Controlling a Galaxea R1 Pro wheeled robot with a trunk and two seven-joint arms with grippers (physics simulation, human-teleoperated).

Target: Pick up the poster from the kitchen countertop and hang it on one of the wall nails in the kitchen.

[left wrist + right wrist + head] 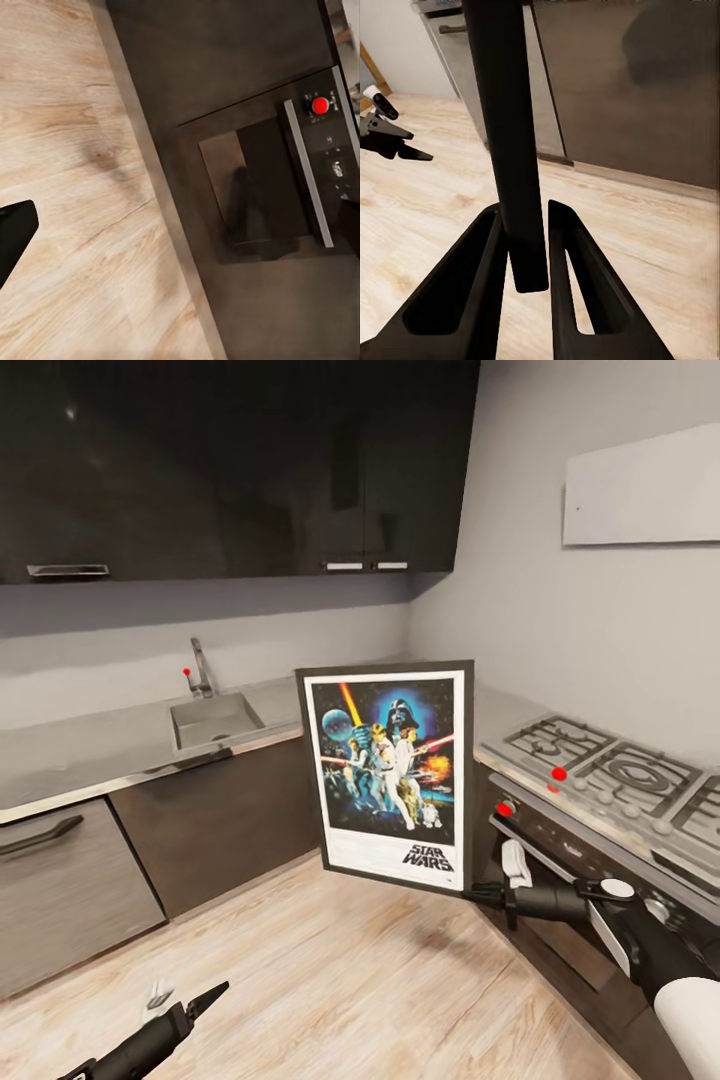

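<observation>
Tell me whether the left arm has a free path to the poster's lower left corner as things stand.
Probably yes: the left gripper hangs low over the wooden floor, and nothing stands between it and the poster held up by the right gripper.

Black arms with white segments, each gripper [487, 893] black with tapered fingers [577, 277].

Glossy black frame on poster [391, 775], smooth printed paper look inside white border. Pale grey countertop [90, 745] smooth, slightly shiny. Brushed-metal look on sink [213, 720] and tap [200, 667]. Upper cabinets [230, 460] dark, high gloss with reflections. Lower cabinet fronts [215, 820] dark wood grain, matt. Light wood plank floor [330, 980], satin. Walls [600, 620] plain matt grey. Hob [620, 775] metallic grey. Right gripper [526, 255] matt black plastic; left gripper [190, 1002] same.
</observation>
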